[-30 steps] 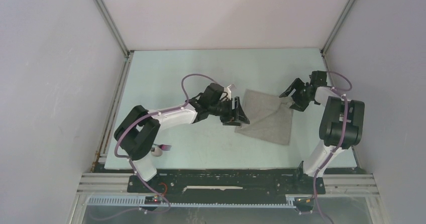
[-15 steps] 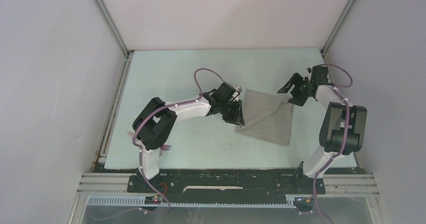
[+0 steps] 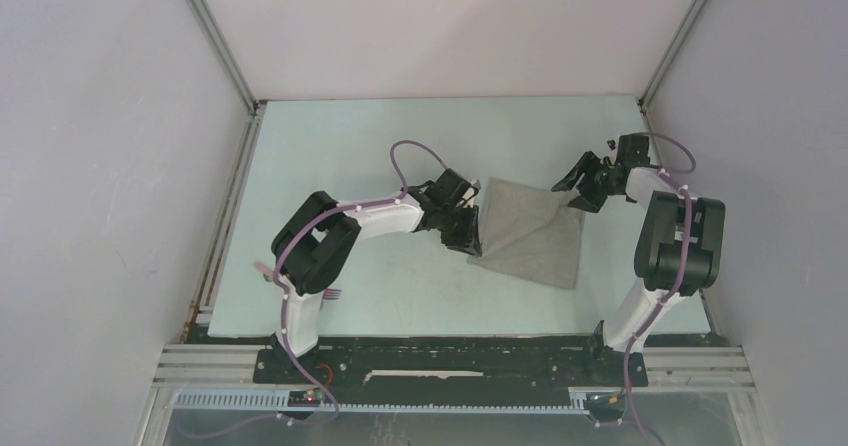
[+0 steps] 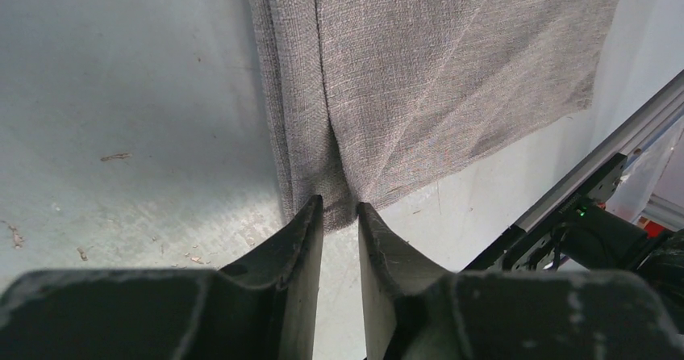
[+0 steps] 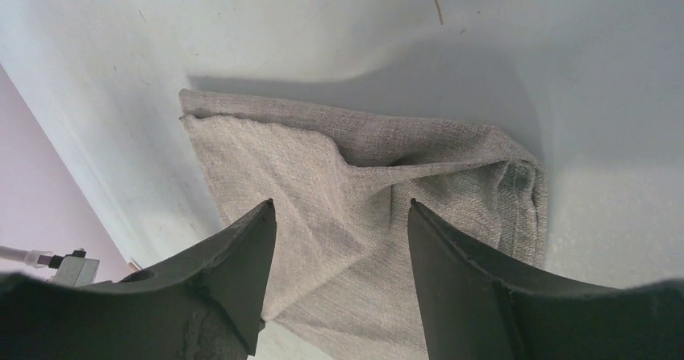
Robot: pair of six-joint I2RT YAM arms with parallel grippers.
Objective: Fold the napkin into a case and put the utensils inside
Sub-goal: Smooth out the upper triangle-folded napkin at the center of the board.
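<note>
Right now the pale desk carries the napkin a little right of centre, lying between your 2 arms. It is a flattened, partly folded sheet with a diagonal crease, not yet the narrow case. Its doubled left edge runs from far to near, tilted slightly.

That edge is what the coming move turns on. It lies directly at the left end effector, which meets the cloth at its near-left corner. The rest of the napkin stretches away to the right and far side of it. Any pull or fold you command from here would, I judge, carry that edge rightward over the sheet. The left arm is the nearer one for that.

In the left wrist view the 2 fingers are drawn in to a narrow slot. The napkin's hemmed corner sits in it, and a pucker in the cloth runs into the gap. You can read that as not yet clamped on the napkin.

The right end effector hangs over the far-right corner with its fingers spread wide. It holds nothing, and I cannot tell whether it touches the cloth.

The utensils lie at the near left beside the left arm's base, mostly hidden and well apart from the napkin.
</note>
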